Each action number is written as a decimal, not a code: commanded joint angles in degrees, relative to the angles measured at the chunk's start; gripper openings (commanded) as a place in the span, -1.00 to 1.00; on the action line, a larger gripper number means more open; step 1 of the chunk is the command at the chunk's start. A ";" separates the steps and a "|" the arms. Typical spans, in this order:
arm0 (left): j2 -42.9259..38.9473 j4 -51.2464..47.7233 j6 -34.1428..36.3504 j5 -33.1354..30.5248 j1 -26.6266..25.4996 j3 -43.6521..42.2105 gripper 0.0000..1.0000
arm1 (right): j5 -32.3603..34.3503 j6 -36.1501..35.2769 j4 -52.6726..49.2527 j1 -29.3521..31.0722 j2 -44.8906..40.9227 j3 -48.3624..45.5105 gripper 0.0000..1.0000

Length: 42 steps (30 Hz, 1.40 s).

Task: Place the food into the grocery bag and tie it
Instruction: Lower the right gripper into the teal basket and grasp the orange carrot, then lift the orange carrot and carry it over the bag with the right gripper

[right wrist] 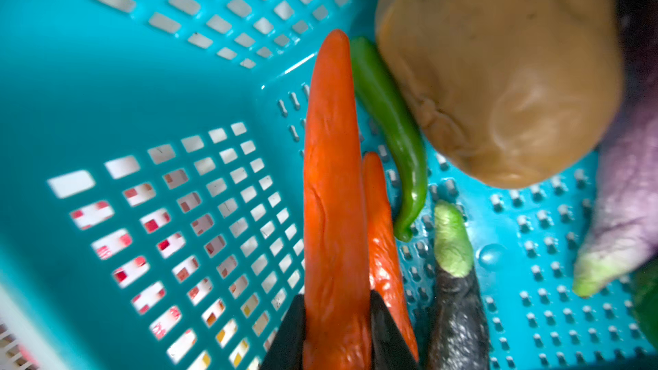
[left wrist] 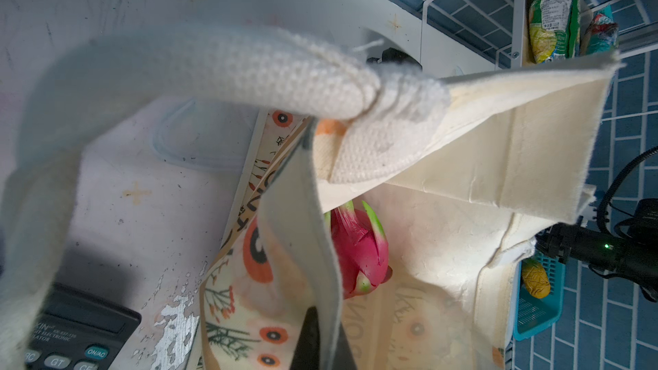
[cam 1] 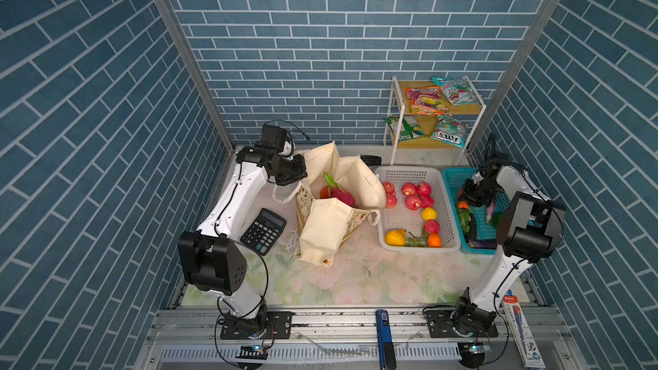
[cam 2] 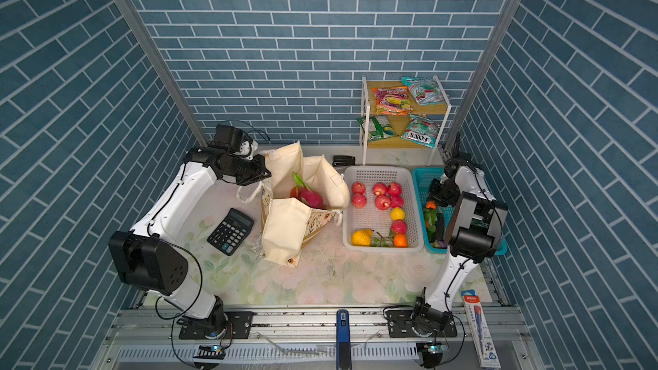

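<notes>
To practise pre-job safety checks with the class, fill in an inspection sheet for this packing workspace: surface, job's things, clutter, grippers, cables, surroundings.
Surface: floral table mat, worn patches beside the bag.
Job's things: grocery bag open, dragon fruit inside; round fruits in white basket; teal basket of vegetables; snack packets on shelf rack.
Clutter: calculator, stapler.
Grippers: left gripper shut on the grocery bag's rim; right gripper shut on a carrot in the teal basket.
Cables: black cables loop beside both arm bases.
Surroundings: blue brick-pattern walls, metal frame posts.
</notes>
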 commanded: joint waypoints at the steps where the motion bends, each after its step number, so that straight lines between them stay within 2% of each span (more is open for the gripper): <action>1: -0.94 -2.90 0.39 -0.24 -0.51 -0.02 -0.92 | -0.88 0.24 -1.73 -0.55 -3.41 2.10 -0.88; 9: -0.60 -3.24 0.63 -0.36 -0.51 0.49 -0.92 | -4.24 2.23 -2.60 -2.07 -5.80 5.28 -0.89; 15: 0.15 -3.42 0.81 -0.10 -0.51 1.03 -0.92 | -8.98 7.69 1.18 -3.20 -10.34 4.73 -0.88; 24: 1.80 -4.30 1.55 0.23 -0.51 2.94 -0.92 | -15.15 13.98 13.12 -3.20 -19.59 0.49 -0.90; 28: 2.16 -4.30 1.53 0.49 -0.51 3.40 -0.92 | -19.34 18.44 24.31 -2.64 -24.73 -4.70 -0.93; 31: 2.49 -4.21 1.50 0.76 -0.51 3.56 -0.92 | -20.80 19.92 30.72 -0.71 -27.92 -7.13 -0.94; 35: 2.73 -3.95 1.22 1.14 -0.59 3.58 -0.92 | -20.98 16.46 31.16 4.58 -29.65 -5.96 -0.91; 42: 2.55 -4.04 0.77 1.17 -0.69 3.75 -0.93 | -20.94 9.83 29.06 18.75 -28.60 -1.75 -0.90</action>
